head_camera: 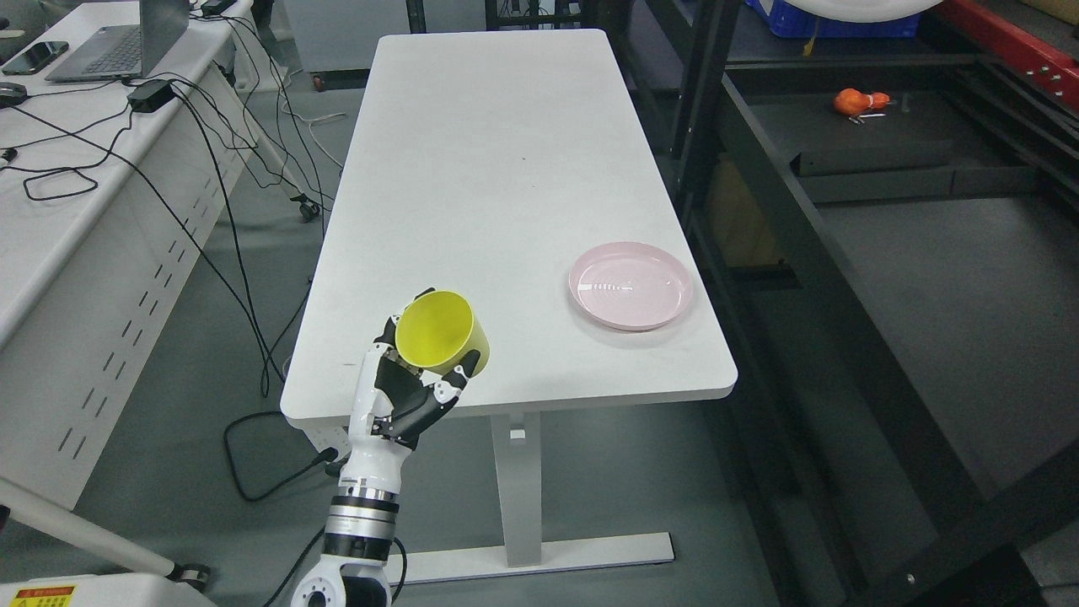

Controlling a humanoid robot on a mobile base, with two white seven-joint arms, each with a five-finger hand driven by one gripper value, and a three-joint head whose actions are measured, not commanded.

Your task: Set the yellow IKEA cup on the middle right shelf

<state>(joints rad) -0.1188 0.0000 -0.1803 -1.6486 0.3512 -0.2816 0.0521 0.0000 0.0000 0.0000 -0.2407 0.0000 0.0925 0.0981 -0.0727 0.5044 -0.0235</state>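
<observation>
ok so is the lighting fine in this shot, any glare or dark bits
Head view: even light and sharp focus on the white table; the yellow cup in the left hand is clear; small glare streaks on the pink plate; the black shelves at right are dim, with little detail.

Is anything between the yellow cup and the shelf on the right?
The left hand holds the yellow cup at the white table's near-left edge. The pink plate and the rack's black posts lie on the way right.
</observation>
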